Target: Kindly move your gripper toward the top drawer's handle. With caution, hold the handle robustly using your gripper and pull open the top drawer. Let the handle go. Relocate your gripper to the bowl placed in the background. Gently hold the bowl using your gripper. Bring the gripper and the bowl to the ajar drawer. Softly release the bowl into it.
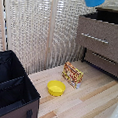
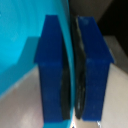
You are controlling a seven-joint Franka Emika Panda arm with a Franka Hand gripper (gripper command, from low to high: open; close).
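Against the slatted screen, we see the bowl above the top drawer, apparently open; gripper fingers pinch its rim.

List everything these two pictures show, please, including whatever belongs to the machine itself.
Bowl: one, bright blue, at the top edge of the exterior view, above the dresser; its rim is pinched in the wrist view.
Top drawer: one, brown, pulled open, on the exterior view's right.
Handle: one, silver bar, on that drawer's front.
Lower drawer: one, brown, beneath it.
Yellow bowl: one, on the wooden surface.
Box: one, yellow and red, beside the yellow bowl.
Black bin: one, exterior view's left.
Slatted screen: pale, behind everything.
Pincer: one, dark-blue fingers closed on the blue bowl's rim.
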